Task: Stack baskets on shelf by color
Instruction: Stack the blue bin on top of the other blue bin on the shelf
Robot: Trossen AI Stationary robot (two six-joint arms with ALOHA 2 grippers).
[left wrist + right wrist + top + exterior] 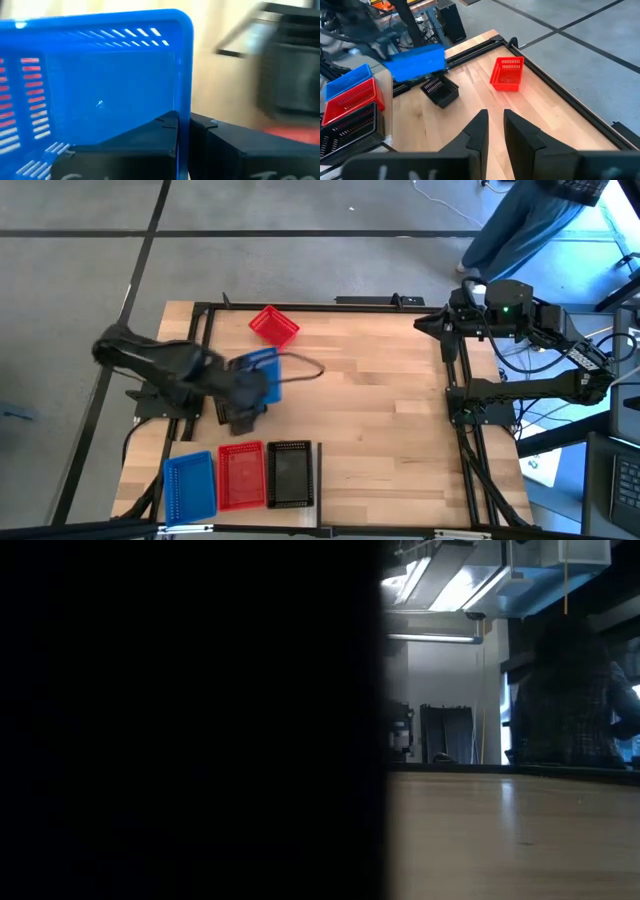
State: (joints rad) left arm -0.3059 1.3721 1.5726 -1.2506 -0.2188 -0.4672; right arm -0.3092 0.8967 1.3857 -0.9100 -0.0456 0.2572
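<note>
My left gripper (pixel 258 387) is shut on a blue basket (pixel 258 368) and holds it in the air over the table's left half. A black basket (pixel 440 91) stands on the table below it. A red basket (pixel 273 326) stands tilted near the far edge. One blue (pixel 190 483), one red (pixel 240 475) and one black basket (pixel 290 475) sit side by side on the shelf (pixel 388 102) at the near left. My right gripper (pixel 495 125) waits open and bare at the far right. My left gripper pinches a side wall of the blue basket, near a corner (pixel 184 107). One finger (pixel 150 132) is inside the basket and the other (pixel 220 137) is outside. The basket is lifted clear of the table (pixel 415 62).
Black frame rails (pixel 455 370) run along the table's edges. Free tabletop lies in the middle and right (pixel 380 420). A person (pixel 520 220) stands beyond the far right corner. Something dark fills the left half of the low view (pixel 190 720).
</note>
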